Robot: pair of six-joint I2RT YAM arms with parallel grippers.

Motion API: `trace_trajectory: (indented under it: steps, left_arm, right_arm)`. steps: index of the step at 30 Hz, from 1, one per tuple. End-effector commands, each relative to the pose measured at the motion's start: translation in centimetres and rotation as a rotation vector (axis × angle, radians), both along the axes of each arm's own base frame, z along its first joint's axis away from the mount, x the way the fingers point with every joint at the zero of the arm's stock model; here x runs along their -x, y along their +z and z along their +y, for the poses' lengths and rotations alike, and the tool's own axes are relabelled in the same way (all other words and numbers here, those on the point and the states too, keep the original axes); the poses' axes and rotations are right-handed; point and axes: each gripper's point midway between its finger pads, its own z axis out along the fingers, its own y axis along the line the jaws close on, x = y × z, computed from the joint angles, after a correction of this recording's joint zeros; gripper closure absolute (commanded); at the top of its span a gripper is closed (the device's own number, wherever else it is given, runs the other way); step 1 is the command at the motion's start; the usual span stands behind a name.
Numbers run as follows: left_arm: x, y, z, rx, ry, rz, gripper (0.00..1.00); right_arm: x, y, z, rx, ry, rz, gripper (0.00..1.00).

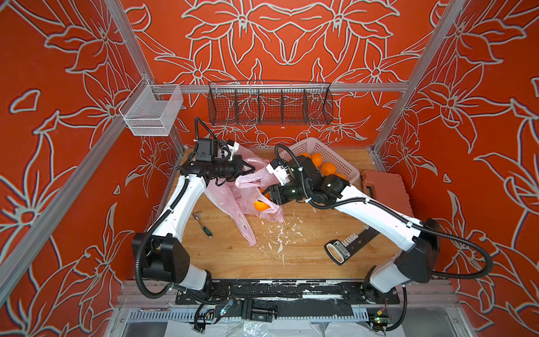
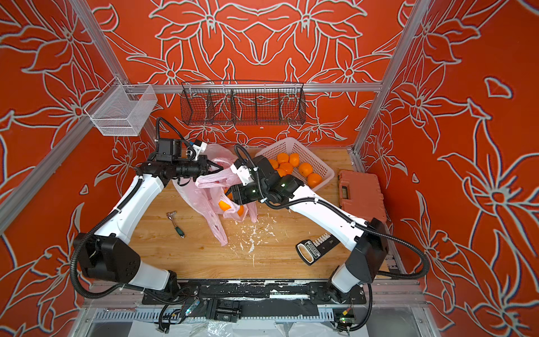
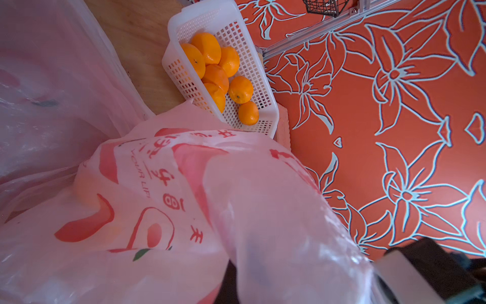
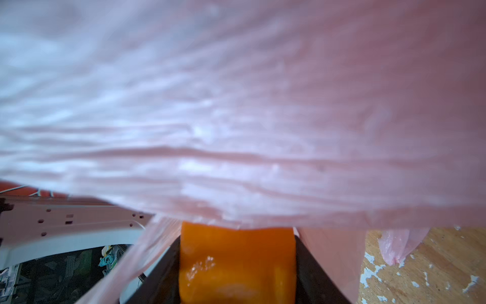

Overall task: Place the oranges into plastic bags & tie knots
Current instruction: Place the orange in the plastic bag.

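Now, in a top view, my left claw (image 1: 250, 168) is clamped on the pink bag (image 1: 230, 201), lifting its rim so the mouth gapes, I judge; the right claw (image 1: 269, 196) reaches inside. Left wrist: spare oranges (image 3: 218, 73) sit in the basket (image 3: 265, 86). Right wrist: jaws pinch an orange (image 4: 236, 265) under the film. Flecked wooden table (image 1: 248, 259), red flowered walls (image 1: 73, 87).

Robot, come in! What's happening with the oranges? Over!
Left gripper shut on pink bag. Right gripper shut on orange under bag film. Bagged oranges visible; more in basket. Film blocks wrist view.
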Motion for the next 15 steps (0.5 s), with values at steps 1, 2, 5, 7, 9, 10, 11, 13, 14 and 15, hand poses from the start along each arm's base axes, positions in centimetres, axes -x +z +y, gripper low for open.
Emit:
trace_trajectory:
  steps: [1,2,5,7,9,10,11,13,14,15]
  left_arm:
    - [0.5,0.8,0.1,0.012,-0.003,-0.021,1.0]
    - [0.5,0.7,0.1,0.011,-0.005,-0.021,1.0]
    - [0.5,0.7,0.1,0.009,-0.004,-0.021,1.0]
    - [0.5,0.5,0.1,0.008,-0.002,-0.018,1.0]
    - [0.5,0.5,0.2,0.005,-0.001,-0.018,1.0]
    - [0.5,0.5,0.2,0.005,0.002,-0.017,1.0]
    - [0.5,0.5,0.3,0.001,0.005,-0.019,1.0]
    - [0.3,0.4,0.4,-0.006,0.018,-0.017,1.0]
    - [0.2,0.3,0.5,-0.009,0.025,-0.015,1.0]
    - [0.1,0.3,0.6,-0.008,0.029,-0.013,1.0]
  right_arm:
    - [-1.3,-0.4,0.0,0.034,-0.079,-0.012,0.65]
    - [-1.7,-0.9,-0.3,0.058,-0.104,-0.015,0.65]
    - [-2.8,-1.9,-1.4,0.121,-0.184,-0.038,0.61]
    - [-3.1,-2.1,-1.3,0.13,-0.19,-0.041,0.49]
    - [-3.0,-1.8,-0.9,0.115,-0.179,-0.045,0.33]
    - [-2.9,-1.5,-0.7,0.105,-0.17,-0.049,0.28]
    - [-2.8,-1.2,-0.5,0.098,-0.165,-0.056,0.24]
    - [-2.7,-1.0,-0.4,0.088,-0.155,-0.063,0.22]
    - [-2.7,-0.8,-0.4,0.085,-0.155,-0.068,0.22]
    - [-2.8,-0.7,-0.4,0.084,-0.156,-0.071,0.22]
